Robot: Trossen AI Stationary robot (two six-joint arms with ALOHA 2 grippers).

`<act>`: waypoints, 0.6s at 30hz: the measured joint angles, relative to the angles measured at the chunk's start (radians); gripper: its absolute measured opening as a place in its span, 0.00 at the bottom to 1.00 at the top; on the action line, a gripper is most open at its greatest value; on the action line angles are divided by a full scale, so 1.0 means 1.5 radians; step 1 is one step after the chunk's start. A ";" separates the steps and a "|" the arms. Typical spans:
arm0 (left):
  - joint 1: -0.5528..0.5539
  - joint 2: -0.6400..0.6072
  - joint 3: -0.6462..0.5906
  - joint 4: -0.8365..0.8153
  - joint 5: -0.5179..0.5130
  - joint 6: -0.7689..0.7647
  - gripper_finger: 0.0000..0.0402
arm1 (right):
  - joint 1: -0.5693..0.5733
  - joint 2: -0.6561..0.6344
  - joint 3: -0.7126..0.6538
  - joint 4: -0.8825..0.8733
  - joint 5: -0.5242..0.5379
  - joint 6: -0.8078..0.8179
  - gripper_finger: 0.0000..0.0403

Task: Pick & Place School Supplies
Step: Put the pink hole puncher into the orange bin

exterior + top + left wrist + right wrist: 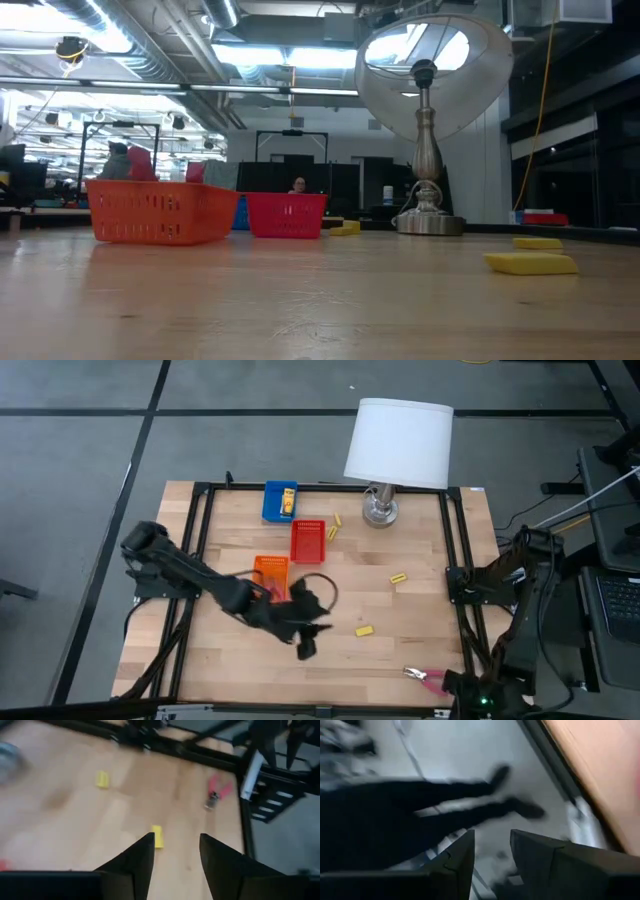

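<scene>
My left gripper is open above the table's middle, near side, held up off the wood and empty. In its wrist view a yellow packet lies flat just ahead of one fingertip. That packet and a second one lie right of the gripper. A third packet sits in the blue tray. A pink-handled plier tool lies by the near right corner. Two yellow stubs lie beside the red tray. My right gripper is open over the floor beyond the table's near edge.
A blue tray, a red tray and an orange tray stand left of centre, the orange one close behind my left arm. The white-shaded lamp stands at the far edge. A black frame borders the table.
</scene>
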 joint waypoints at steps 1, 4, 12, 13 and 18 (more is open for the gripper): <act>-0.004 -0.019 0.000 -0.010 -0.020 0.004 0.38 | -0.001 0.006 0.000 -0.011 -0.023 0.006 0.31; -0.017 -0.080 0.000 -0.038 -0.086 0.010 0.38 | -0.013 0.019 0.000 -0.056 -0.068 0.011 0.31; -0.033 -0.179 0.000 -0.079 -0.178 0.039 0.38 | -0.078 0.049 0.000 -0.139 -0.088 -0.024 0.31; -0.033 -0.185 0.000 -0.081 -0.179 0.039 0.38 | -0.084 0.057 0.000 -0.147 -0.097 -0.029 0.31; -0.035 -0.200 0.000 -0.079 -0.179 0.055 0.38 | -0.095 0.097 0.000 -0.161 -0.146 -0.052 0.31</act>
